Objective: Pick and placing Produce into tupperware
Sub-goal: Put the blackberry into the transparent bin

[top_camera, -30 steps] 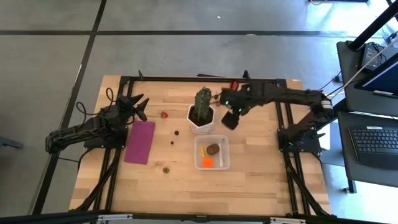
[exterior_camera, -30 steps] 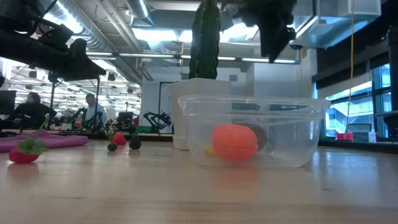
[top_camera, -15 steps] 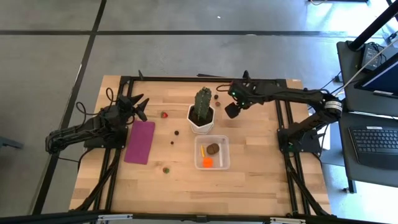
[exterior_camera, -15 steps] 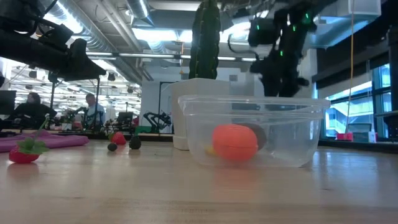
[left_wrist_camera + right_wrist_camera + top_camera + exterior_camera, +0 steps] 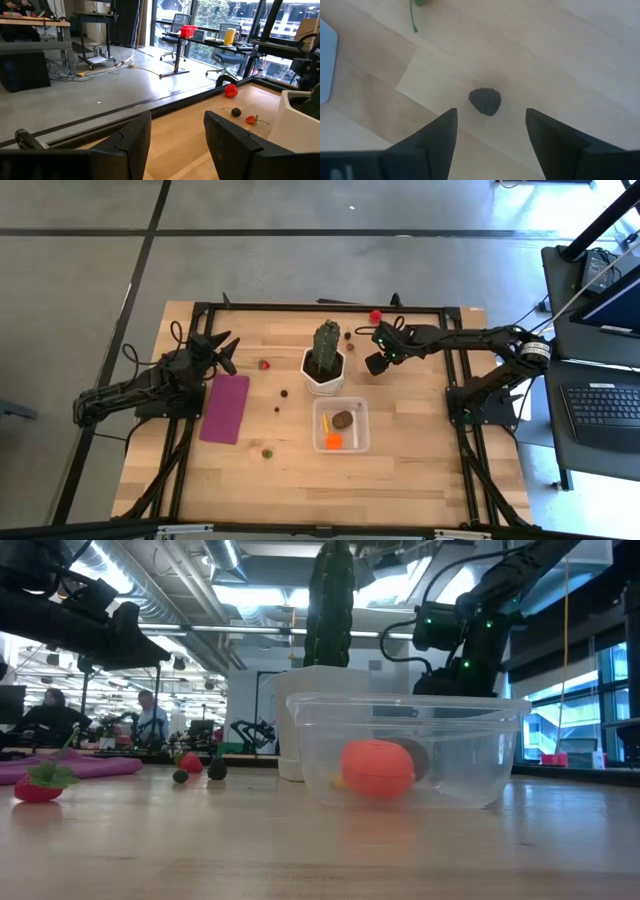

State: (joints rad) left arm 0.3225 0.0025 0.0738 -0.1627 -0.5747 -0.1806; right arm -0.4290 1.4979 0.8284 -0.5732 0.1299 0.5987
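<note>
Wood-plank desk (image 5: 420, 470), pale grain, black frame round it. Right pincer (image 5: 372, 365) has dropped lower beside cactus pot (image 5: 325, 376), now low over small dark berry (image 5: 485, 101), fingers spread either side, not touching. Looks like next pick lining up. Tub (image 5: 341, 425), clear thin plastic with rounded corners, sits mid-desk holding orange ball (image 5: 377, 768) and brown lump (image 5: 343, 419). Rest of produce scattered: strawberry (image 5: 264, 364), red ball (image 5: 376, 316). Left pincer (image 5: 222, 348) parked by magenta mat (image 5: 226, 408), released, unmoved.

Orange produce (image 5: 333, 442), clear tupperware (image 5: 360, 412)
</note>
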